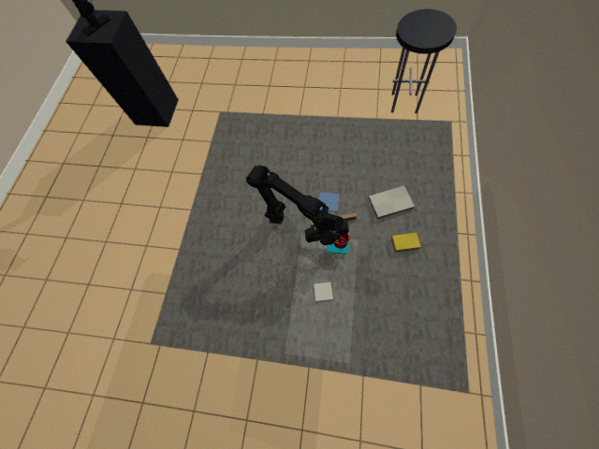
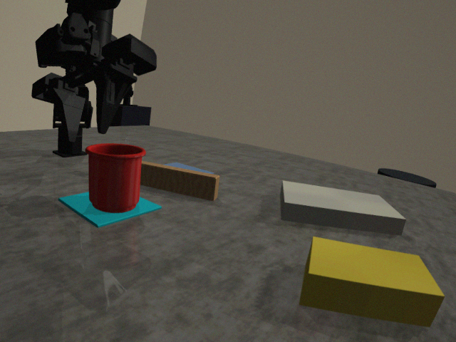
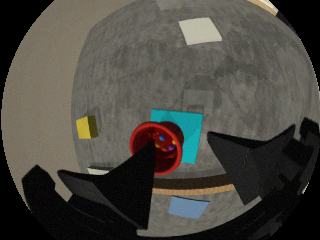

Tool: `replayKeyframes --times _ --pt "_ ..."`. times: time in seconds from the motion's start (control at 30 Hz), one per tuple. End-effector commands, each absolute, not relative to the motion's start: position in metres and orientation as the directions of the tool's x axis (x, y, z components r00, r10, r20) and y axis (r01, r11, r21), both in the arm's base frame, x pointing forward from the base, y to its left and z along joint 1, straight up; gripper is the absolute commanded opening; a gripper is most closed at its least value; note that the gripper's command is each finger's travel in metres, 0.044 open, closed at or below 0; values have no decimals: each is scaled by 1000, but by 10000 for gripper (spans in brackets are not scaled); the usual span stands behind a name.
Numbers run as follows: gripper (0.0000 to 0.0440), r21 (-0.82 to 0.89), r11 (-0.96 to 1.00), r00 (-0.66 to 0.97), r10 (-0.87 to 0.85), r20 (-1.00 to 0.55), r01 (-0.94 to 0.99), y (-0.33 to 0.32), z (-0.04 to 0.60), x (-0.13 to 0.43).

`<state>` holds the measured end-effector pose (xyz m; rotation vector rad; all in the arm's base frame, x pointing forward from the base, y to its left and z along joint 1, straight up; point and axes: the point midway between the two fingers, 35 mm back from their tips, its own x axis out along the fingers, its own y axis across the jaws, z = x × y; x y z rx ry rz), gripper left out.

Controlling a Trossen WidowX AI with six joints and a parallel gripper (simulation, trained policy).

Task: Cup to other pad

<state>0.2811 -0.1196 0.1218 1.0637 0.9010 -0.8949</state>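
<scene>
The red cup (image 1: 339,240) (image 2: 114,180) (image 3: 142,137) stands upright on the teal pad (image 1: 332,250) (image 2: 99,219) (image 3: 192,125). Several coloured marbles (image 3: 162,138) lie inside the cup; I see none outside it. My gripper (image 2: 88,136) (image 3: 181,141) is open and holds nothing. In the exterior view its fingertips hang just above rim height, behind and to the left of the cup. In the wrist view one finger overlaps the cup's opening and the other is off to the right. The blue pad (image 1: 328,201) (image 2: 187,168) (image 3: 188,207) lies bare beyond the wooden bar.
The wooden bar (image 1: 349,216) (image 2: 180,182) lies between the two pads. A pale slab (image 1: 391,200) (image 2: 338,209) and a yellow block (image 1: 406,241) (image 2: 372,279) (image 3: 86,127) lie off to the side. A small white tile (image 1: 323,291) (image 3: 200,31) lies on the teal pad's other side.
</scene>
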Motion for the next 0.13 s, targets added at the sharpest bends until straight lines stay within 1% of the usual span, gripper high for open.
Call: replayKeyframes --times 0.0,0.03,0.1 --pt "313 356 241 401 -174 -899 903 -124 141 281" --pt "325 363 242 409 -179 -895 900 -125 145 281" --pt "364 374 241 420 -185 -888 896 -127 152 281"
